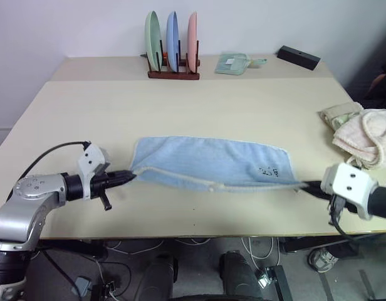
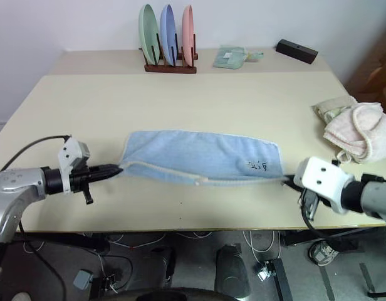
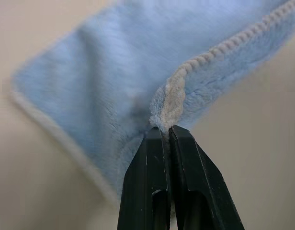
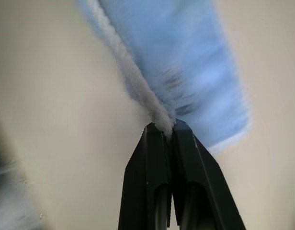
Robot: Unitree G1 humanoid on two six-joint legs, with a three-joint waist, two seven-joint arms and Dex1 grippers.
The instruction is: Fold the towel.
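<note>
The light blue towel point(image 1: 208, 161) lies across the middle of the table, folded lengthwise, its whitish trimmed near edge stretched in a line between my two grippers. A small dark embroidered mark point(image 1: 269, 170) sits near its right end. My left gripper point(image 1: 131, 176) is shut on the towel's near left corner; the left wrist view shows the trim point(image 3: 170, 103) pinched between the black fingertips. My right gripper point(image 1: 304, 185) is shut on the near right corner, with the white trim point(image 4: 138, 84) running from its tips in the right wrist view.
A pile of cream and pink towels point(image 1: 362, 133) sits at the table's right edge. At the back stand a wooden rack with three plates point(image 1: 172, 51), a mint-green folded cloth point(image 1: 234, 63) and a black box point(image 1: 298, 57). The table's front edge point(image 1: 199, 231) is close to both grippers.
</note>
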